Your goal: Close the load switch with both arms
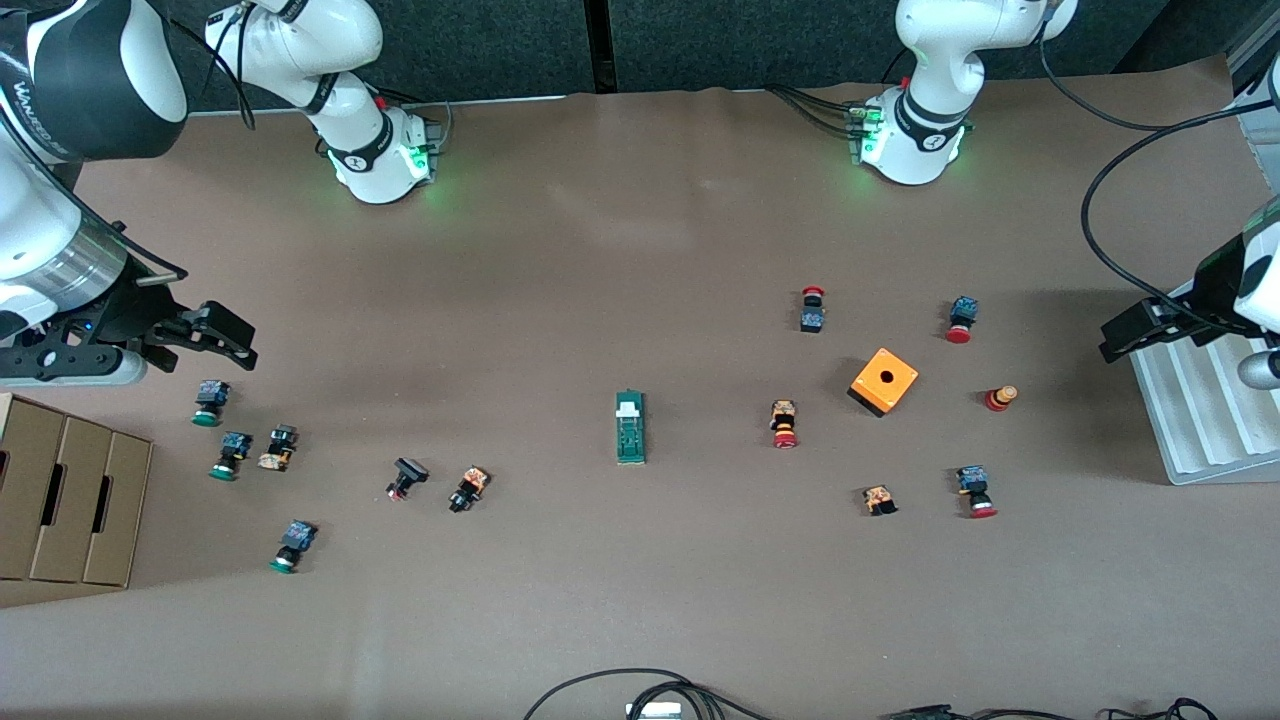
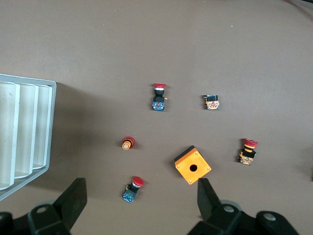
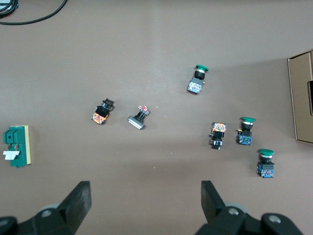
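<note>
**Both arms wide of the switch, nothing touched yet**

The load switch (image 1: 630,427) lay near the middle of the worktop (image 1: 620,250), a narrow dark-green block with its white tab at the end toward the robots' bases. Its long axis ran from the bases toward the front camera, so it lay crosswise to the line joining the two grippers.

The right gripper (image 1: 215,335) hung at the right arm's end of the worktop, over the green-capped push buttons (image 1: 210,402), its jaws spread and holding nothing. In the right wrist view the spread fingers (image 3: 78,200) framed bare worktop, and the switch showed at the edge of that picture (image 3: 16,147), well off to one side of the jaws.

The left gripper (image 1: 1140,330) hung at the left arm's end, by the ribbed grey tray (image 1: 1200,420), jaws likewise spread and empty. Its wrist view showed the orange cube (image 2: 192,165) just ahead of one finger (image 2: 208,198) and the red-capped buttons (image 2: 158,96) scattered around, but no switch at all.

I judged the task not begun: each arm would have to swing inward toward the middle. The right jaws looked to me slightly nearer the switch, though not by much.

The only writing I could make out ran along a black band on the right arm (image 1: 40,120); it seemed to start "WANU", and the rest I could not read.
</note>
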